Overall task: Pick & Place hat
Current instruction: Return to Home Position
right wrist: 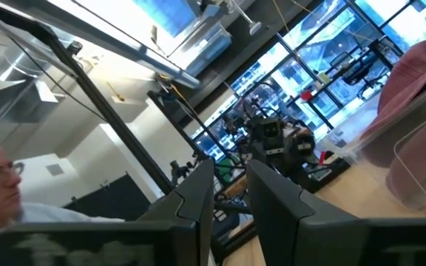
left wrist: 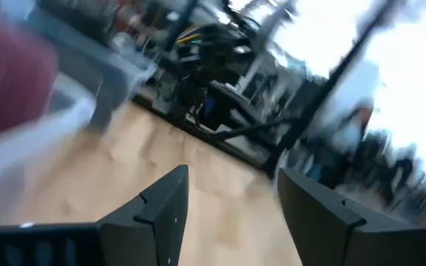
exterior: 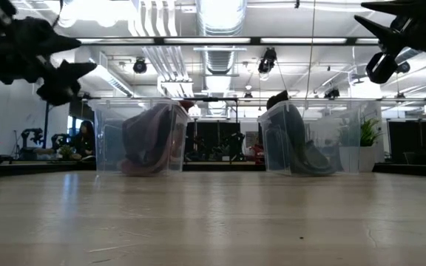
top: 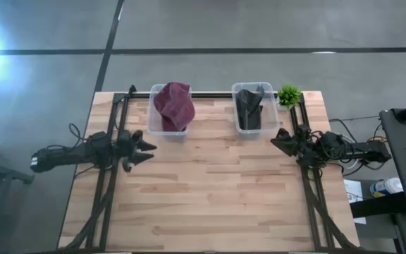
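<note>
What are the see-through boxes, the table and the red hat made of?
The left box and right box look like clear, glossy plastic: the room shows through their walls. The table looks like pale wood, with plank seams and grain. The red hat seems soft cloth, since it slumps in folds.

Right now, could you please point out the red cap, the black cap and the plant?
red cap [top: 175, 106]: high view, on the middle of its red fabric.
black cap [top: 249, 107]: high view, on the middle of its dark fabric.
plant [top: 290, 94]: high view, on its green leaves.
</note>
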